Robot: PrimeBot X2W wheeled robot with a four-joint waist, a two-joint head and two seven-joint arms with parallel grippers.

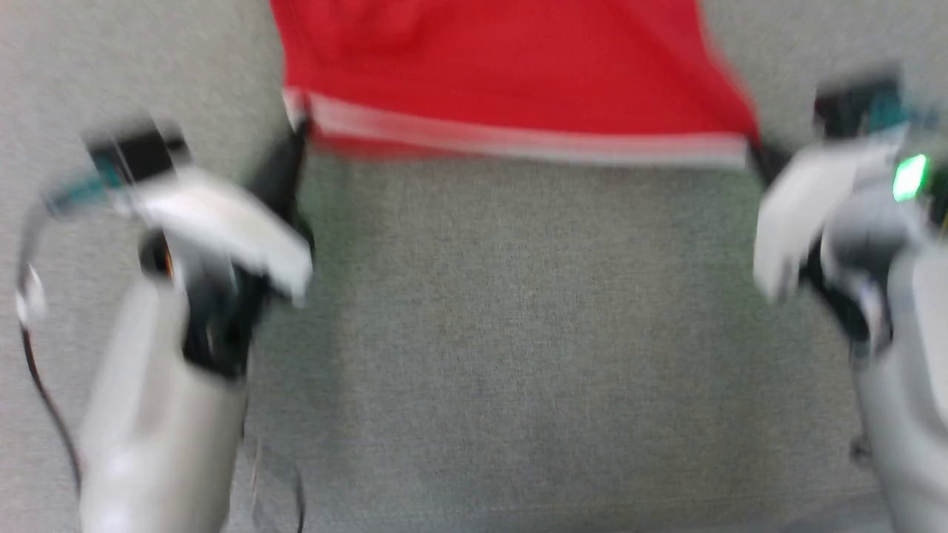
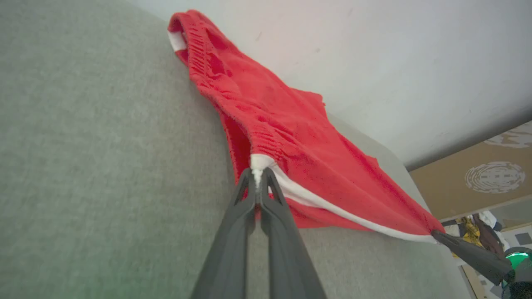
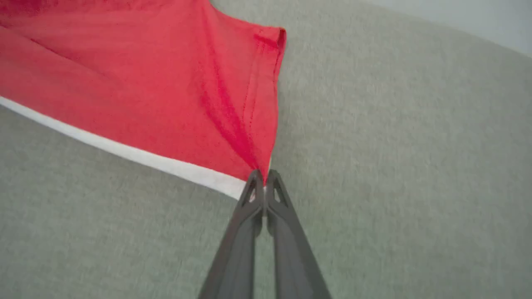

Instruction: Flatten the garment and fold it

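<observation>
1 garment (image 1: 518,66) | L pincer (image 2: 258,176) clamped on it | R pincer (image 3: 263,178) ditto | 2 grips

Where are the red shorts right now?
In the head view the red shorts sit at top centre over the grey surface, their white-striped near edge stretched between the left gripper and the right gripper.

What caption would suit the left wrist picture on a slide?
The left pincer grips the white-striped corner of the red shorts, stretched over a grey surface toward the right pincer.
</observation>
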